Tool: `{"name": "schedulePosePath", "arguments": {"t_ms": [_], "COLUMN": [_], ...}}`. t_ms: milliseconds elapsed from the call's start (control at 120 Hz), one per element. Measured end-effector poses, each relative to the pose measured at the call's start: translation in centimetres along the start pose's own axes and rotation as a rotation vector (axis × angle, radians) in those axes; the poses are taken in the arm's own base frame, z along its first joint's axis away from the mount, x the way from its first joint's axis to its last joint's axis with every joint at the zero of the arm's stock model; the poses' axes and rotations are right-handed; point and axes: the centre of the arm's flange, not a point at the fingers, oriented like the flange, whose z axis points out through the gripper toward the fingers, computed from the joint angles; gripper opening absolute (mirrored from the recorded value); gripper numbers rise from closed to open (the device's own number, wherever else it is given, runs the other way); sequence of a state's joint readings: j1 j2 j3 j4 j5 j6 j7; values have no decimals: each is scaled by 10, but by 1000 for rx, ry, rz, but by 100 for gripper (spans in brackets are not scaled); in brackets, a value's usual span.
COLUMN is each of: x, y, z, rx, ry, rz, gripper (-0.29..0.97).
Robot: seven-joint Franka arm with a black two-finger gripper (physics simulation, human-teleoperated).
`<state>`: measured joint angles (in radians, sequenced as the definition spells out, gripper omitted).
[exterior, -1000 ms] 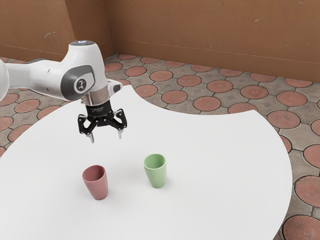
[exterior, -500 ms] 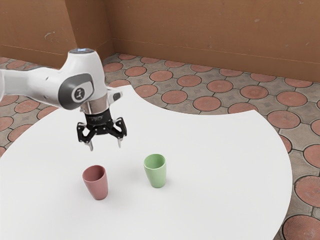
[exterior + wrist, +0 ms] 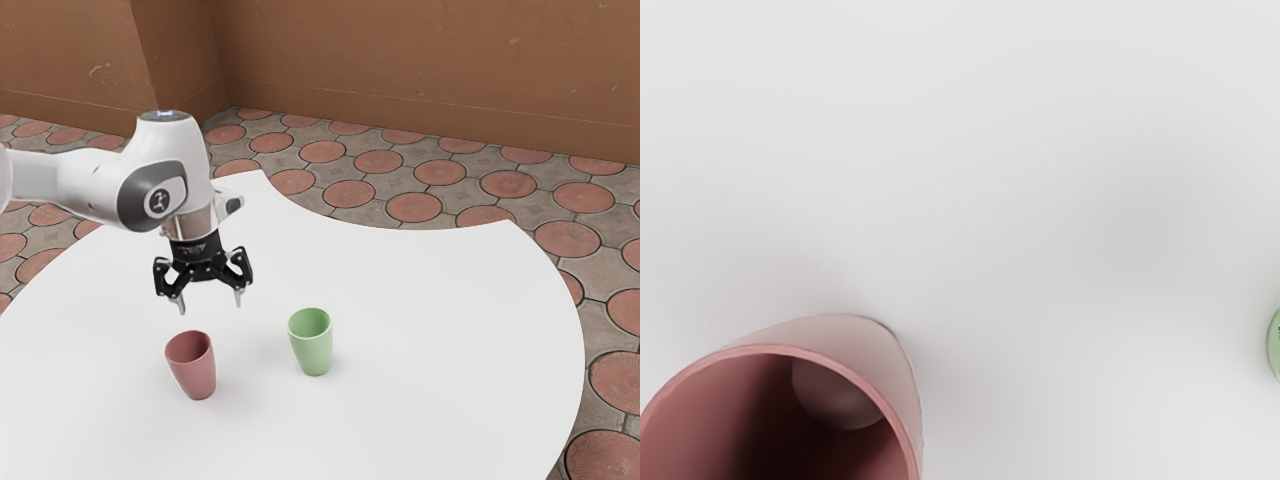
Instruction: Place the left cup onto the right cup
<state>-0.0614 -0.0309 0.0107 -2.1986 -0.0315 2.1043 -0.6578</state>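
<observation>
Two cups stand upright on the white round table. The pink cup is on the exterior view's left and the green cup on its right, a short gap between them. My gripper hangs open a little above and behind the pink cup, fingers pointing down, nothing between them. In the wrist view the pink cup shows its open mouth just under my hand, and a sliver of the green cup sits at the edge.
The table's curved edge runs along the back and the exterior view's right, with a tiled floor and brown walls beyond. Bare tabletop surrounds both cups.
My hand has come down and slightly toward the front, closer to the pink cup. The fingers stay open. Neither cup has moved.
</observation>
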Motion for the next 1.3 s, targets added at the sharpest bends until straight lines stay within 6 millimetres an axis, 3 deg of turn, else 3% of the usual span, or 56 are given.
{"name": "schedulePosePath", "arguments": {"t_ms": [1300], "x": [-5], "y": [-4], "z": [46], "rx": [23], "ry": [-37], "rz": [-89], "gripper": [68]}}
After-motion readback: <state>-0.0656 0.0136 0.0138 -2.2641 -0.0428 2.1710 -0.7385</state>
